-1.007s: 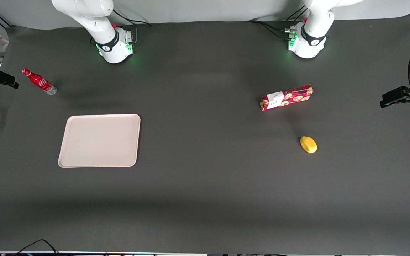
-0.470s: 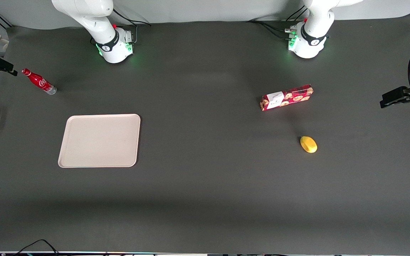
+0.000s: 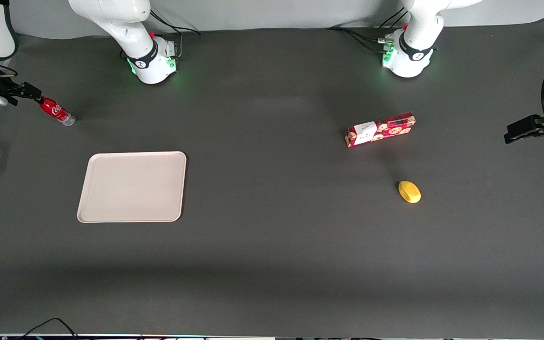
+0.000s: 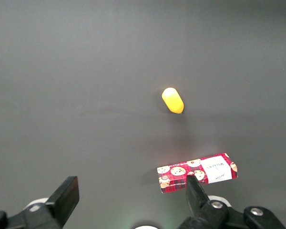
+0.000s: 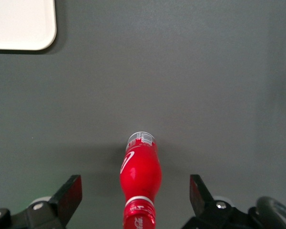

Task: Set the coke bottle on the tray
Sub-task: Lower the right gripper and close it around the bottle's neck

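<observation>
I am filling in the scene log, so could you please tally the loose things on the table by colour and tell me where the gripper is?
Red: 2, the coke bottle and the cookie box
Beige: 1, the tray
Yellow: 1, the small rounded object
Total: 4
The gripper is open, well above the bottle's cap end without gripping it.
</observation>
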Motion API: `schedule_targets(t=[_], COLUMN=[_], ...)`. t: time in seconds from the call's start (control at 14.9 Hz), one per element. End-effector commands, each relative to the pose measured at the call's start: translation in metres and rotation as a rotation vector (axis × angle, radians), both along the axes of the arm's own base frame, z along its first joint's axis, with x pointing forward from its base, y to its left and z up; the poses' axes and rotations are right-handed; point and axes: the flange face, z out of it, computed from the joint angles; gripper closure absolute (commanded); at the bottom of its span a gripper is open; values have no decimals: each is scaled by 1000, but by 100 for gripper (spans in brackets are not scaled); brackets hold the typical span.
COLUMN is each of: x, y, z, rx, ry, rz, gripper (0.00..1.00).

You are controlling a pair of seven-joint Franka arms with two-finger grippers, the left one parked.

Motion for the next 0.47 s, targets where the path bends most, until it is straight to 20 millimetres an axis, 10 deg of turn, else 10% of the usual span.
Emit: schedule_targets(t=[0.0,0.4], x=[-13,-34], y=[4,-5], z=[-4,-17], rx=[-9,-18], ry=[-24,14], rz=[1,1], gripper=[0,0])
